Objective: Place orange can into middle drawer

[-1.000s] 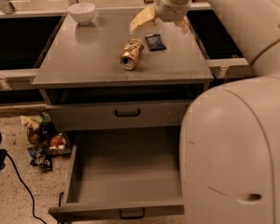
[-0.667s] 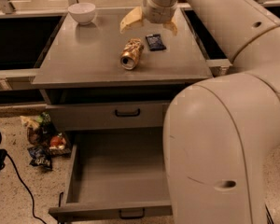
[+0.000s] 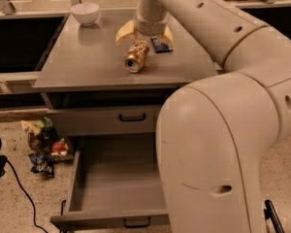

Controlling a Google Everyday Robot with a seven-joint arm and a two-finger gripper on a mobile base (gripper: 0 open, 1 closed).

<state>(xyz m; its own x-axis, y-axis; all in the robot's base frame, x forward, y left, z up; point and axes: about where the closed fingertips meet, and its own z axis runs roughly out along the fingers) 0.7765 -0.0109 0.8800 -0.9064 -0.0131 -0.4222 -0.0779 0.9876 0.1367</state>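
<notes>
Since a second ago the end effector (image 3: pixel 145 37) has swung left and come down over the counter (image 3: pixel 77 67); the orange can (image 3: pixel 137 56) has not shifted.

Left to right on the counter: white bowl (image 3: pixel 85 12) at the far left corner, well apart from the work. The orange can lies on its side near the middle, silver top toward the camera. A blue packet (image 3: pixel 161 44) sits just beside the can's far end, on its right.

Step in hand, as I judge it: closing in for the grasp. To do it well, centre the fingers across the can's round body, not its ends, and descend until they bracket its widest part. Keep the right finger off the packet – it is close enough to be dragged along. The can may roll if nudged from one side, so both fingers should meet it together.

End effector: yellow fingers (image 3: pixel 125 33) spread wide, flanking the far end of the can, gripping nothing. Whether either finger touches the can – cannot tell.

The middle drawer (image 3: pixel 87 188) stands pulled out below, its tray waiting.
</notes>
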